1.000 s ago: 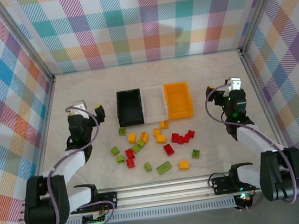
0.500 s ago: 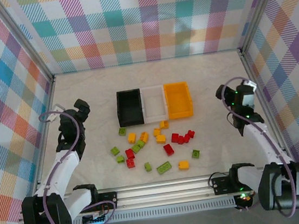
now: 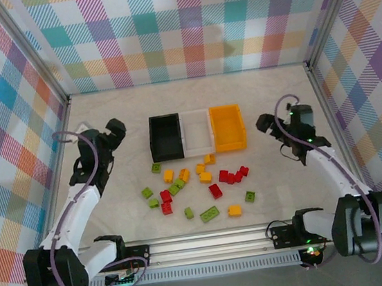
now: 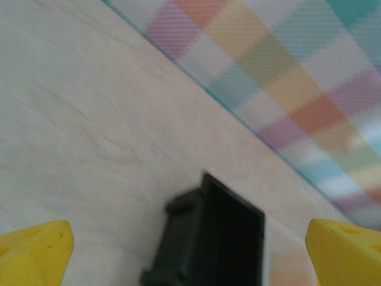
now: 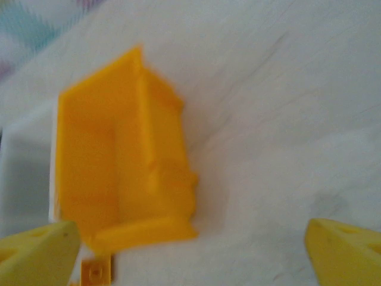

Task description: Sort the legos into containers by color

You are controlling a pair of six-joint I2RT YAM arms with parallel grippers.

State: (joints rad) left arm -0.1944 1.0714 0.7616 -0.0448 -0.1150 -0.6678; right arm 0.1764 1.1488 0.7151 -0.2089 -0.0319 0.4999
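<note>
Sorting looks not yet begun: the bricks (image 3: 196, 184) lie loose just in front of the black bin (image 3: 164, 138), white bin (image 3: 197, 132) and orange bin (image 3: 227, 127), the left gripper (image 3: 115, 130) and right gripper (image 3: 265, 123) hang spread wide and empty, so next one must descend on a brick.

The pale, marbled surface (image 3: 273, 189) is carrying three bins in a row at its middle, with their long sides touching. The black bin (image 3: 165, 137) is sitting on the left, the white bin (image 3: 196, 132) in the middle and the orange bin (image 3: 227, 127) on the right. The legos (image 3: 215, 191) are lying loose on the surface in a scattered band just on the near side of the bins, with red, yellow-orange and lime green pieces mixed together. One yellow-orange brick (image 3: 210, 159) is lying closest to the bins, just beside the near ends of the white and orange ones. A long green brick (image 3: 209, 214) is resting near the front of the scatter.
</note>
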